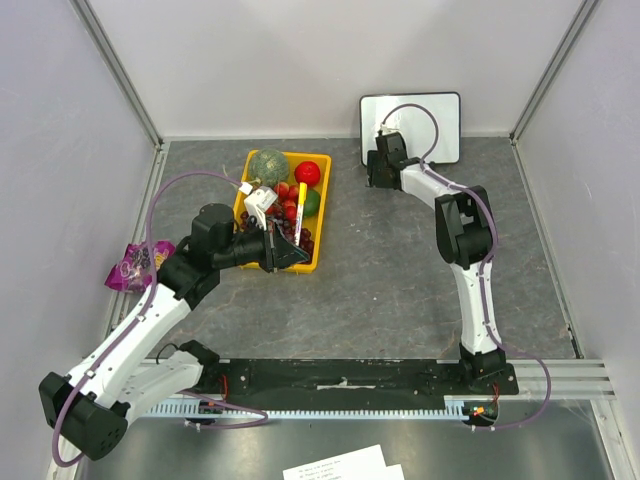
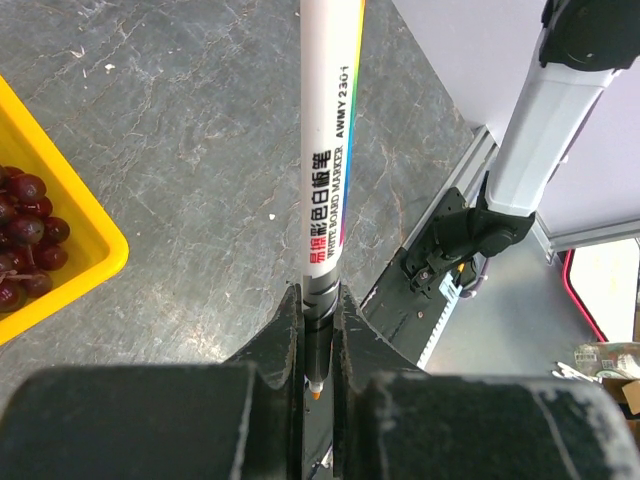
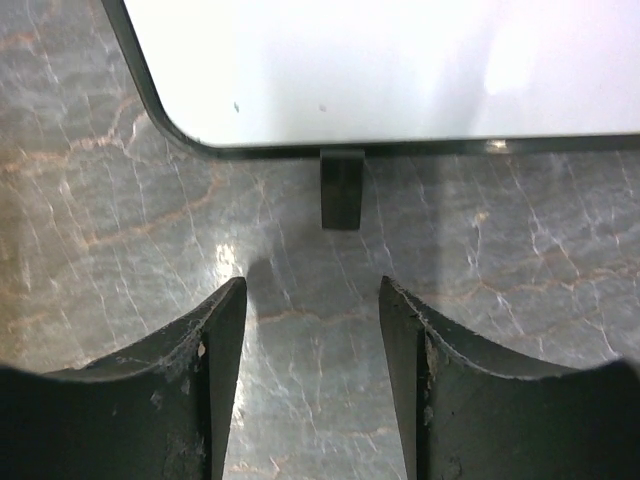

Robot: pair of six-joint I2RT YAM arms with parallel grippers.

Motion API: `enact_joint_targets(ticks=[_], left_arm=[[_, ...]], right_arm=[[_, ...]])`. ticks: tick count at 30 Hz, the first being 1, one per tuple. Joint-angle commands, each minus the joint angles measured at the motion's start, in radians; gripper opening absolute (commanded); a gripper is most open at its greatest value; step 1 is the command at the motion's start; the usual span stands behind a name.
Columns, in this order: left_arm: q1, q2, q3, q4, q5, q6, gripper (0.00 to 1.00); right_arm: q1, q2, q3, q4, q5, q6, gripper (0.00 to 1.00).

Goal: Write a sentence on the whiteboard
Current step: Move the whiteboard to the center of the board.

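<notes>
Whiteboard [image 1: 450, 120] stands blank, top view's upper centre; right gripper [image 3: 310, 292], half open, empty, faces its foot [image 3: 341, 190]; left gripper [image 2: 318, 322] clamps the marker [image 2: 330, 150]; brace the board's edge squarely first.

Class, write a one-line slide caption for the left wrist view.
Left gripper shut on a whiteboard marker above grey tabletop, yellow tray of dark grapes at left.

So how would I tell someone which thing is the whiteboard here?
Look to the far edge of the grey table, right of centre, at the back wall. The whiteboard stands there, just beyond the right gripper. Unlike the printed paper sheets at the near edge, it is glossy, dark-framed and round-cornered.
</notes>
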Motion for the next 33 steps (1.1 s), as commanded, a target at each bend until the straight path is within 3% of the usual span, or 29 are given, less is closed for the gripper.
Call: enact_joint_targets(ticks=[1, 9, 14, 16, 26, 33], left_arm=[[0.006, -0.006, 0.009, -0.001, 0.022, 0.035, 0.02], [0.006, 0.014, 0.023, -0.008, 0.022, 0.042, 0.02], [0.006, 0.022, 0.026, -0.006, 0.021, 0.044, 0.02], [0.004, 0.025, 0.026, -0.006, 0.022, 0.044, 0.02], [0.006, 0.004, 0.012, -0.006, 0.028, 0.035, 0.02], [0.006, -0.019, -0.008, -0.006, 0.030, 0.019, 0.02]], right_arm=[[-0.015, 0.065, 0.106, -0.032, -0.027, 0.006, 0.61], [-0.027, 0.151, 0.215, -0.064, -0.015, 0.024, 0.59], [-0.036, 0.184, 0.252, -0.079, -0.019, 0.024, 0.48], [-0.038, 0.185, 0.255, -0.080, -0.027, 0.017, 0.38], [-0.037, 0.131, 0.148, -0.069, -0.012, -0.023, 0.02], [-0.037, 0.017, -0.075, -0.001, -0.021, 0.004, 0.00]])
